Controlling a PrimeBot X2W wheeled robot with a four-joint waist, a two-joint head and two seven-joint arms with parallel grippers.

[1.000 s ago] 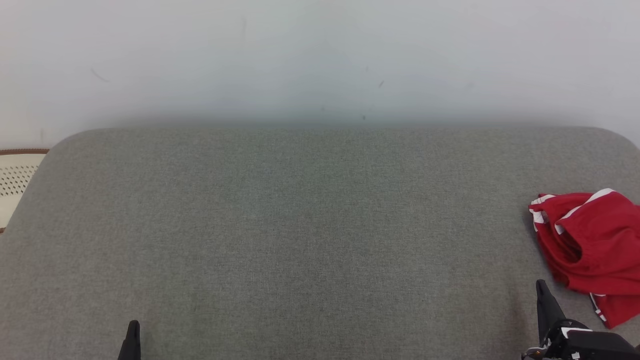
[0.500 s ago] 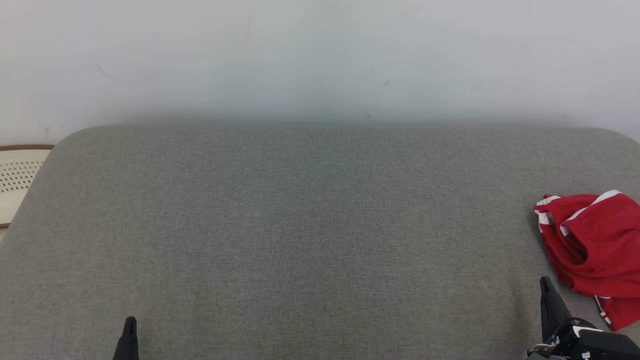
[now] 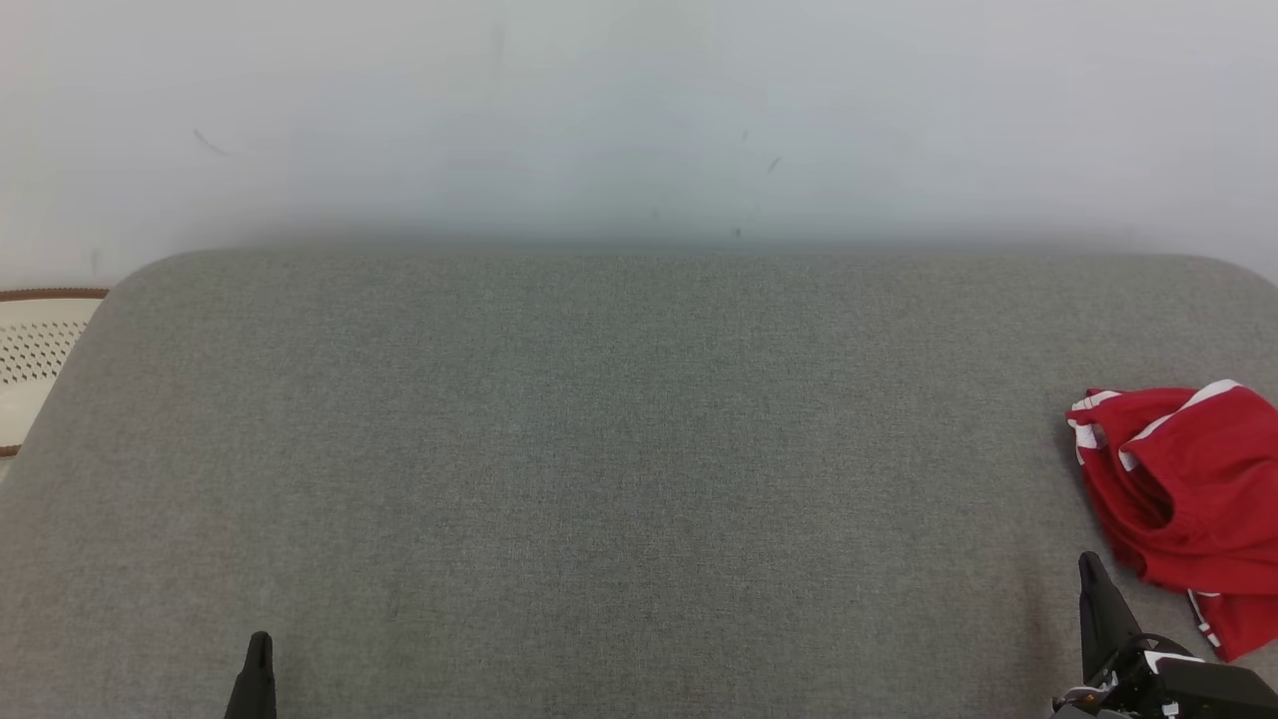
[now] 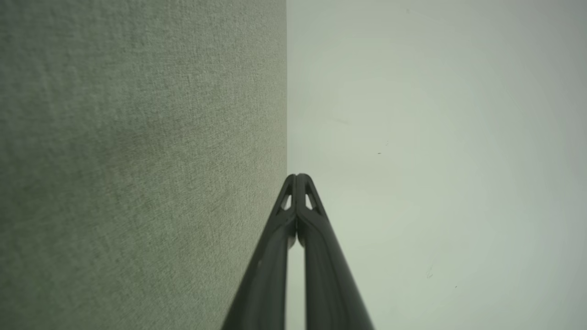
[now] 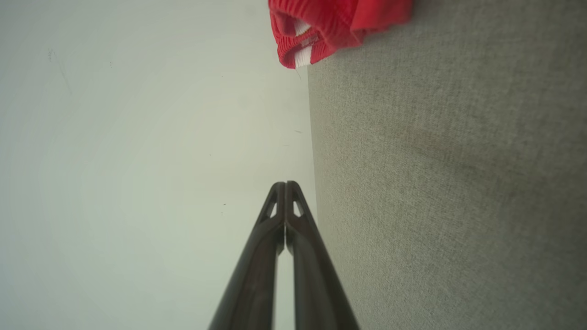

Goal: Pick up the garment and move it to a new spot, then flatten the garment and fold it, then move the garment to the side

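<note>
**A:** What is the right gripper [image 3: 1088,564] doing?

**B:** Its two long dark fingers are pressed together right up to the tips, and there is nothing between them. The right wrist view shows the tips [image 5: 285,184] meeting with only the small cut-outs showing behind them.

**A:** And where is the crumpled red garment with white stripes [image 3: 1183,489]?

**B:** It is ahead of that gripper's tips and off to their right, close by but not touching. It lies bunched on the flat grey woven fabric surface [image 3: 599,449]. From the right wrist, a red ribbed edge with a white band [image 5: 302,50] sits beyond the fingertips, with bare grey fabric between them.

**A:** What about the left gripper [image 3: 260,644]?

**B:** It is the same, with the fingers closed against each other and holding nothing. The left wrist view shows the tips [image 4: 297,176] joined. The garment is well apart from it, far off to its right and past the other gripper.

**A:** What lies ahead of the two of them?

**B:** The grey surface runs forward from both sets of tips to a plain pale wall [image 3: 639,100]. Ahead and left of the left gripper, past the grey surface's rounded corner, is a cream perforated object with a brown rim [image 3: 30,359]. I can't tell what it is.
</note>
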